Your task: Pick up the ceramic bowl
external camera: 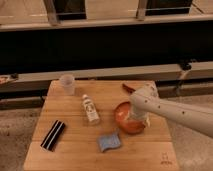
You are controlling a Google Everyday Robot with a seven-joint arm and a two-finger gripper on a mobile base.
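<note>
The ceramic bowl [123,119] is round, glossy orange-red, and sits on the right half of the wooden table [75,150]. My white arm comes in from the right and its gripper [137,118] hangs down over the bowl's right side, covering part of the rim. The bowl's left part shows; its right part is hidden behind the arm.
A blue sponge [108,142] lies just in front of the bowl. A small white bottle [90,109] lies left of the bowl. A translucent cup [67,84] stands at the back left, a black bar-shaped object [53,134] at the front left. A reddish item [128,88] lies behind the arm.
</note>
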